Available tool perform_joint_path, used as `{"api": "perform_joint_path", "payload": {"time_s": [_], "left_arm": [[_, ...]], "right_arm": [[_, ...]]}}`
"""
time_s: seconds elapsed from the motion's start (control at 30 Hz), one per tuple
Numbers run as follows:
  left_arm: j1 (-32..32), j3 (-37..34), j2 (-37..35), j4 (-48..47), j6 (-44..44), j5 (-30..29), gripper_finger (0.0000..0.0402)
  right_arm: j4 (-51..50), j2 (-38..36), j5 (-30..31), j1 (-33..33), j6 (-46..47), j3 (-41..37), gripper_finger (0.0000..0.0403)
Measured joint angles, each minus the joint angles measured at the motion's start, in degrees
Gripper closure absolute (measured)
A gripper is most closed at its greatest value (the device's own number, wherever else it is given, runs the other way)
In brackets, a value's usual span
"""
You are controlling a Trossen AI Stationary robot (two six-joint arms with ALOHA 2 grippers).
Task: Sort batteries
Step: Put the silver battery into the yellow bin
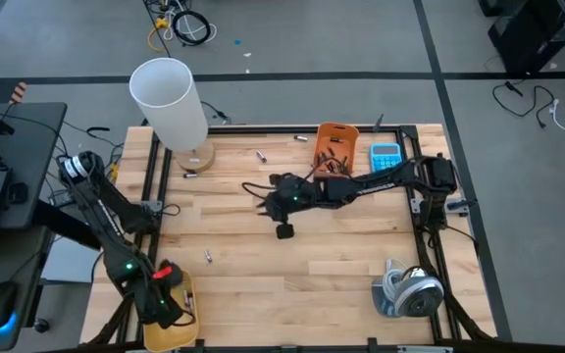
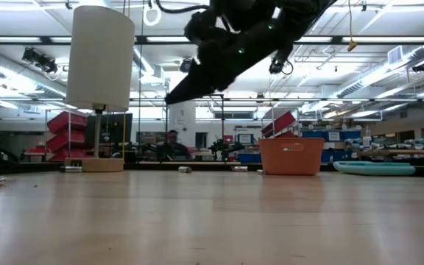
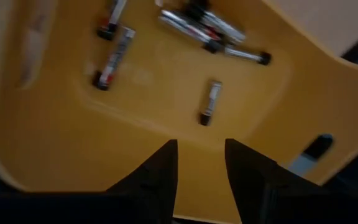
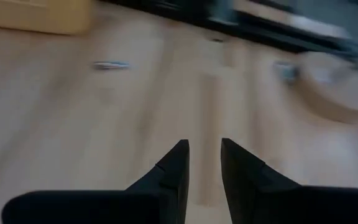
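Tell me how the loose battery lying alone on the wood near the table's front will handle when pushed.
The battery is a small, smooth cylinder lying on its side, so it will probably roll if nudged sideways. It looks light, and likely slippery to pinch.

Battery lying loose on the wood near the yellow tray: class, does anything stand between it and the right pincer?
Nothing visible does. Bare table lies between the right pincer and that battery; the pincer is empty.

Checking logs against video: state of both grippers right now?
Left gripper: open, empty, above the yellow tray.
Right gripper: slightly open, empty, over the table.
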Motion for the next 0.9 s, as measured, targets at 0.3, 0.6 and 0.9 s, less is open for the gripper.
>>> {"api": "perform_joint_path", "payload": {"time_s": [0.3, 0.6, 0.9], "left_arm": [[0.07, 0.00, -0.76, -4.10, 1.31, -2.54, 0.0267], [0.07, 0.04, -2.27, -15.65, 5.76, -7.68, 0.0266], [0.07, 0.04, -2.25, -18.97, 5.87, -10.88, 0.0266]], "right_arm": [[-18.58, 0.18, 12.36, -5.05, 11.35, 13.59, 0.0330], [-22.82, 0.55, 11.81, -14.56, 21.80, 19.14, 0.0361], [-20.09, 7.29, 5.13, -16.57, 23.22, 19.50, 0.0364]]}}
